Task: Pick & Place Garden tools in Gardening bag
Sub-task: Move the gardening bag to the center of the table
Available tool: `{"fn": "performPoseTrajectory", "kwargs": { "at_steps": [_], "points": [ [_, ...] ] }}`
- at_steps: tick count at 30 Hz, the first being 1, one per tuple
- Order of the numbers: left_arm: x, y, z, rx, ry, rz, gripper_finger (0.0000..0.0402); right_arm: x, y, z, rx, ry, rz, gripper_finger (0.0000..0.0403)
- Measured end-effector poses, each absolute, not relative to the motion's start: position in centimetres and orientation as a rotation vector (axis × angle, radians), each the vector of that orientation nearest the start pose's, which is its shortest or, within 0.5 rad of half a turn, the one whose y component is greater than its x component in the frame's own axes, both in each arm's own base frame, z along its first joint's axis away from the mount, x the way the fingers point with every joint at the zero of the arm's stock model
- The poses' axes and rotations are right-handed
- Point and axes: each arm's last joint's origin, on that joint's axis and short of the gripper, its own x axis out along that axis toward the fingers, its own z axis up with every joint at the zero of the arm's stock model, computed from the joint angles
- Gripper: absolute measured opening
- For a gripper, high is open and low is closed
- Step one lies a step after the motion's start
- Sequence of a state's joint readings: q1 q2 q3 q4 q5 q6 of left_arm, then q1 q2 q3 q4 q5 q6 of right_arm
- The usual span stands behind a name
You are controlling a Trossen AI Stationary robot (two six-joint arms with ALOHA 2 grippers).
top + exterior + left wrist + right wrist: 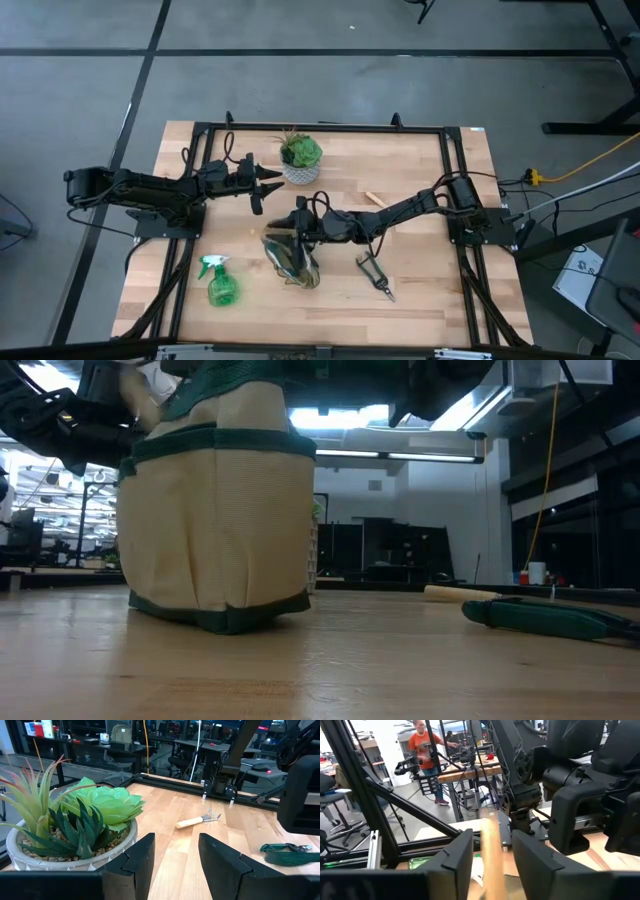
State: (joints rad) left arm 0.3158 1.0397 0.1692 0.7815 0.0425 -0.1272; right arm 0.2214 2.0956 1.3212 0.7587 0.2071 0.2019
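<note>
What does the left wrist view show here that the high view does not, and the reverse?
Only the left wrist view shows the room beyond the table and the fork's metal tines. Only the high view shows the gardening bag, the green spray bottle, and the right gripper above the bag; the right wrist view shows it part open around a light wooden handle. Both show the potted plant just ahead of the open left gripper, the fork, and the pruner on the table.
</note>
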Motion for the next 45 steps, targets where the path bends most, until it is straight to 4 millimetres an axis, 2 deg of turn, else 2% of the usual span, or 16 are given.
{"fn": "performPoseTrajectory", "kwargs": {
  "at_steps": [12, 19, 24, 34, 37, 45],
  "points": [
    [17.7, 5.7, 17.4, -0.142, 0.070, 0.278, 0.0148, 45.5, 9.6, 20.3, 0.147, 0.020, 0.012, 0.0141],
    [17.7, 5.7, 17.4, -0.143, 0.070, 0.279, 0.0148, 43.9, 9.0, 23.1, 0.100, 0.169, 0.019, 0.0140],
    [17.8, 5.7, 17.4, -0.143, 0.070, 0.279, 0.0148, 42.3, 8.5, 24.7, 0.145, 0.313, 0.026, 0.0140],
    [17.7, 5.7, 17.4, -0.142, 0.070, 0.279, 0.0148, 41.2, 8.2, 23.0, 0.246, 0.527, -0.074, 0.0140],
    [17.7, 5.7, 17.4, -0.142, 0.070, 0.279, 0.0148, 41.1, 8.1, 22.7, 0.246, 0.539, -0.130, 0.0140],
    [17.7, 5.7, 17.4, -0.142, 0.070, 0.279, 0.0148, 40.9, 8.1, 22.4, 0.239, 0.578, -0.136, 0.0140]
  ]
}}
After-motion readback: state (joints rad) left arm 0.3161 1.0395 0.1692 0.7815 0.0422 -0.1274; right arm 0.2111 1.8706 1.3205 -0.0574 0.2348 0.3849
